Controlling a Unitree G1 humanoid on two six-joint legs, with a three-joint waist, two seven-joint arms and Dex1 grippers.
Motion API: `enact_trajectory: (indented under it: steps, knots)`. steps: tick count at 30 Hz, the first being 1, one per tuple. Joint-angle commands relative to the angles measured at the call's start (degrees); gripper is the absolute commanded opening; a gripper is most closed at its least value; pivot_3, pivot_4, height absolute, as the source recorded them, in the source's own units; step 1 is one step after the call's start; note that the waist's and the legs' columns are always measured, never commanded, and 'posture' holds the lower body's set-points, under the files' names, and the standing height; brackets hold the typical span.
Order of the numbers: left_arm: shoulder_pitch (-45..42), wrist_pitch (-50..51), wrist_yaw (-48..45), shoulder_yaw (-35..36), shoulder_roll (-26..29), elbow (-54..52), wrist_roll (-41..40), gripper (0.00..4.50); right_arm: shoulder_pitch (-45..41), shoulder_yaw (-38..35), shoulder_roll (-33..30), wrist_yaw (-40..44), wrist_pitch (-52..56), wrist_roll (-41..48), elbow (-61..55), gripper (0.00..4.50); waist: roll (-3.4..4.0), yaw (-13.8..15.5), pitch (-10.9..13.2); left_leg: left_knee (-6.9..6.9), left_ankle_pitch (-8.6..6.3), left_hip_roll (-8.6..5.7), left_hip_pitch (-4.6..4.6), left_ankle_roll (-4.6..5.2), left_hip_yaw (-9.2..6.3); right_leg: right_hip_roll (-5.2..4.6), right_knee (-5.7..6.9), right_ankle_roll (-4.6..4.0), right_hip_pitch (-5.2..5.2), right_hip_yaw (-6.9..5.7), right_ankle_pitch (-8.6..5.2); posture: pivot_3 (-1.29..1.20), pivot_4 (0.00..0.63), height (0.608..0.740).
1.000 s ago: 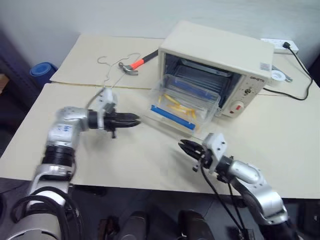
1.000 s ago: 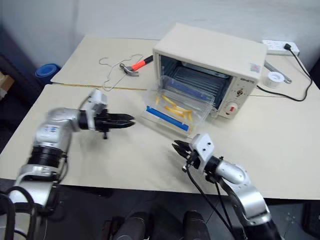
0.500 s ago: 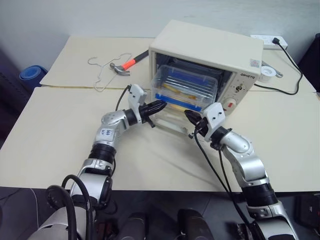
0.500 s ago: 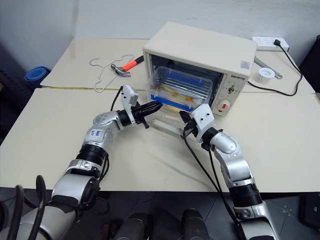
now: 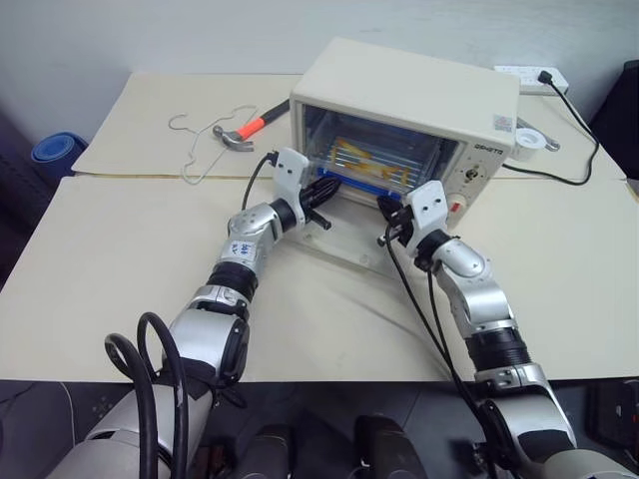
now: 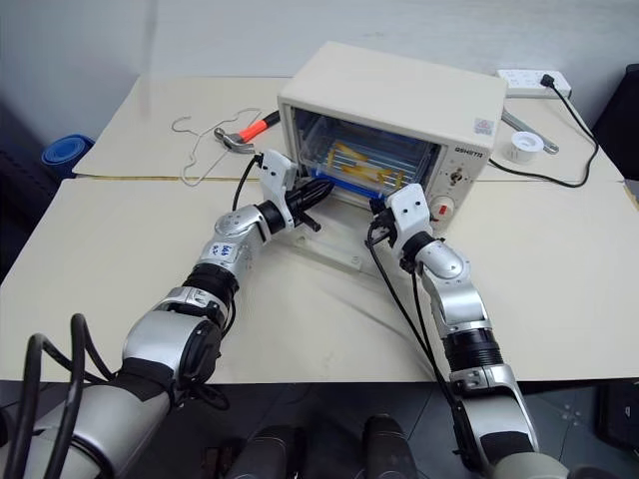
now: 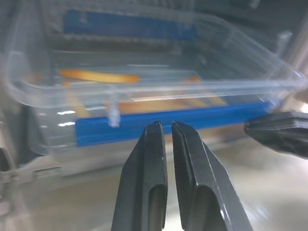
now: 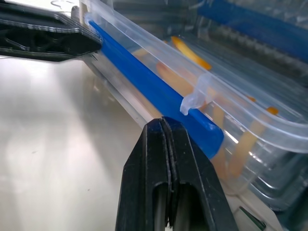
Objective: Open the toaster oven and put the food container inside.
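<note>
The cream-white toaster oven (image 5: 419,100) stands at the back of the table with its glass door (image 5: 344,242) dropped flat. The clear food container (image 5: 371,165), with yellow fries and blue clips, lies on the rack inside the cavity. My left gripper (image 5: 334,188) is shut and empty, its tips at the container's near blue clip (image 7: 159,127). My right gripper (image 5: 384,207) is shut too, its tips close under the same clip (image 8: 154,89) further right. The left wrist view catches the right gripper (image 7: 281,134). The right wrist view catches the left gripper (image 8: 48,43).
A hammer with an orange handle (image 5: 245,130) and a wire hanger (image 5: 200,150) lie left of the oven. A tape roll (image 5: 526,140), a power strip (image 5: 529,75) and a black cable (image 5: 579,172) sit at the back right.
Both grippers have moved forward to the oven mouth. The container has gone from the dropped door into the cavity. The camera has shifted as well.
</note>
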Motion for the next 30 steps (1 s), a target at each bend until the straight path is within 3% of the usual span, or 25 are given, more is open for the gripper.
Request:
enact_trajectory:
  steps: [1, 4, 7, 10, 13, 19, 25, 30]
  knots:
    - [6.0, 2.0, -9.6, -0.6, 6.5, -12.7, -1.1, 0.97, 6.7, -2.1, -2.8, 3.0, 2.0, 3.2, -14.8, 0.00, 0.01, -0.2, 0.0, -0.01, 0.00, 0.02, -0.01, -0.01, 0.05, 0.00, 0.03, 0.00, -0.10, 0.01, 0.00, 0.00, 0.150, 0.740]
    - [15.1, 7.9, -22.8, 1.0, 13.2, -30.1, -9.3, 1.86, 13.9, -5.9, -7.7, 6.9, 5.2, 7.2, -23.4, 0.00, 0.02, -0.5, 0.0, -0.29, -0.04, 0.03, -0.02, -0.08, 0.12, 0.00, 0.10, 0.00, -0.45, 0.05, 0.00, 0.00, 0.150, 0.740]
    - [23.1, 10.0, -32.7, 2.1, 20.6, -41.2, -14.1, 2.70, 20.4, -9.2, -13.5, 10.7, 7.4, 8.6, -24.3, 0.00, 0.03, -0.2, 0.0, -0.23, -0.05, 0.05, -0.01, -0.09, 0.12, 0.00, 0.04, -0.01, -0.42, 0.09, 0.00, 0.00, 0.150, 0.740]
    - [29.0, 13.4, -35.8, 3.4, 26.1, -46.2, -16.3, 3.52, 24.2, -7.3, -19.2, 15.2, 5.8, 5.2, -20.4, 0.00, 0.05, 0.2, 0.0, -0.05, -0.06, 0.07, 0.06, -0.08, 0.12, 0.01, -0.11, -0.02, -0.18, 0.10, 0.00, 0.00, 0.150, 0.740]
    - [33.5, 17.3, -35.6, 5.9, 28.1, -50.8, -19.7, 4.48, 22.9, -4.8, -18.8, 17.0, 5.5, 4.7, -17.5, 0.00, 0.05, 0.4, 0.0, 0.06, -0.08, 0.07, 0.24, -0.04, 0.13, 0.01, -0.14, -0.03, 0.07, 0.13, 0.01, 0.00, 0.150, 0.740]
    - [39.4, 19.5, -29.0, 11.3, 25.7, -58.1, -23.9, 4.48, 16.3, -1.9, -12.9, 18.1, 2.2, 5.6, -13.9, 0.00, 0.05, 0.2, 0.0, 0.07, -0.11, 0.12, 0.29, -0.05, 0.11, 0.01, -0.10, -0.03, 0.10, 0.15, 0.01, 0.00, 0.150, 0.740]
    - [43.0, 21.4, -19.5, 16.1, 23.4, -63.0, -25.8, 4.48, 11.4, -7.1, -6.9, 16.9, -2.5, 11.4, -13.7, 0.00, 0.06, 0.1, 0.0, 0.01, -0.13, 0.15, 0.29, -0.09, 0.10, 0.01, -0.12, -0.03, 0.03, 0.12, 0.01, 0.00, 0.150, 0.740]
    - [45.4, 18.8, -13.4, 18.9, 24.1, -63.4, -22.5, 4.48, 5.3, -15.9, -1.9, 17.9, 1.0, 29.1, -17.7, 0.00, 0.07, 0.1, 0.0, 0.03, -0.13, 0.15, 0.29, -0.10, 0.09, 0.02, -0.11, -0.03, 0.03, 0.11, 0.01, 0.00, 0.150, 0.740]
